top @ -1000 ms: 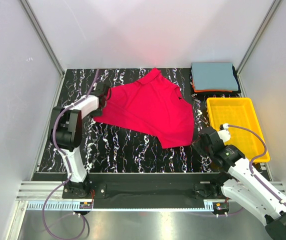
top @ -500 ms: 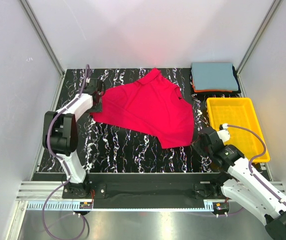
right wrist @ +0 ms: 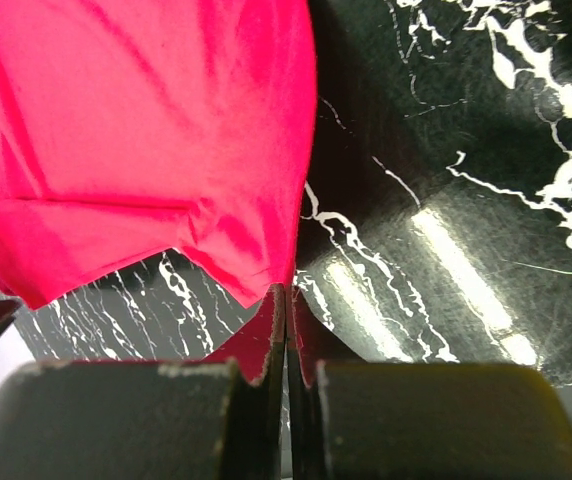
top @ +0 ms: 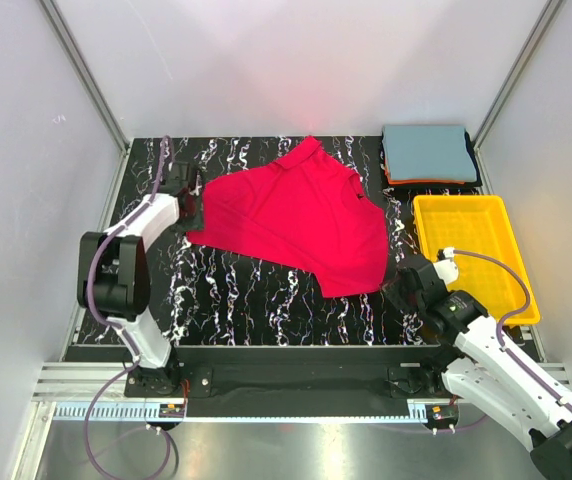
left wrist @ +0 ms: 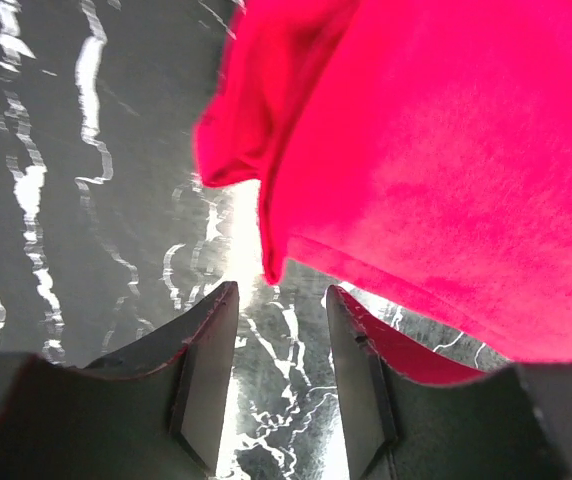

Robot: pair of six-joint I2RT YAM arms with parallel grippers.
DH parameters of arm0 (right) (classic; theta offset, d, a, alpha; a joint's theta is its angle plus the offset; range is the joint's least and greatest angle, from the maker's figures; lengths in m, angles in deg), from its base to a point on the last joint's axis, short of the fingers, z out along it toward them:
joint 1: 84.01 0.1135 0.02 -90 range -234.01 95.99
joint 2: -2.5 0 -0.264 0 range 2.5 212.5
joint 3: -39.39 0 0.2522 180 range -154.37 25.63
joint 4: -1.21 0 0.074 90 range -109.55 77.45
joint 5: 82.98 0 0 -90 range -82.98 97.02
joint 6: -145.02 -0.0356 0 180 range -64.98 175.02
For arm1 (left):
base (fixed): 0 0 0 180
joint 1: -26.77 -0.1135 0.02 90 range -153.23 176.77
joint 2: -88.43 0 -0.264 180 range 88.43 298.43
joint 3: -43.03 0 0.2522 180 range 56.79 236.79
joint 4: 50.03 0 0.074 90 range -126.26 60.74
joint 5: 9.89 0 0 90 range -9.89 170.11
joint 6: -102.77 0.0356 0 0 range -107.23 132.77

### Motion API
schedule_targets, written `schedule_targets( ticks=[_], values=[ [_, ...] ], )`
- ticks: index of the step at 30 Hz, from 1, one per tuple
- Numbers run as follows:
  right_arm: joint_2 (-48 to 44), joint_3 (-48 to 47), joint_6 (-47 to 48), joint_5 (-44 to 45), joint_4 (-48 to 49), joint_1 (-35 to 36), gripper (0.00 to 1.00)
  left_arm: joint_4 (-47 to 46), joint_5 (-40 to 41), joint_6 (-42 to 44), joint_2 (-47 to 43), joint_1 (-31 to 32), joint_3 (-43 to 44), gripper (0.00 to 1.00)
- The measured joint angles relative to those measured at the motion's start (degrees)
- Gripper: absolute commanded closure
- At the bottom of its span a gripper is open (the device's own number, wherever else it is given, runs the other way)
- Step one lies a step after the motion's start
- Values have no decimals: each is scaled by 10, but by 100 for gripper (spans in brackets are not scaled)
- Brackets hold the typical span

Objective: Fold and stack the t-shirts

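My right gripper (right wrist: 286,300) is pinched on a corner of the red t-shirt (top: 296,220), while my left gripper (left wrist: 279,300) gapes with the hem just ahead, so closing early might catch only table (top: 236,290).

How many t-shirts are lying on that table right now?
4. A red shirt lies spread across the table. A grey-blue shirt sits folded at the far right corner, atop an orange shirt and a dark shirt, only their edges showing. More may hide between.
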Motion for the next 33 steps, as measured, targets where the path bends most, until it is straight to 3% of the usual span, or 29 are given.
schedule_targets(
  ticks=[7, 24, 28, 33],
  values=[
    [4, 0, 2, -12, 8, 0, 100, 3, 9, -19, 52, 14, 0, 55],
    [1, 5, 8, -12, 8, 0, 100, 4, 63, -25, 59, 13, 0, 53],
    [-2, 6, 9, -12, 9, 0, 100, 4, 64, -25, 60, 13, 0, 61],
    [-15, 7, 11, -12, 9, 0, 100, 5, 64, -27, 65, 13, 0, 90]
  ],
)
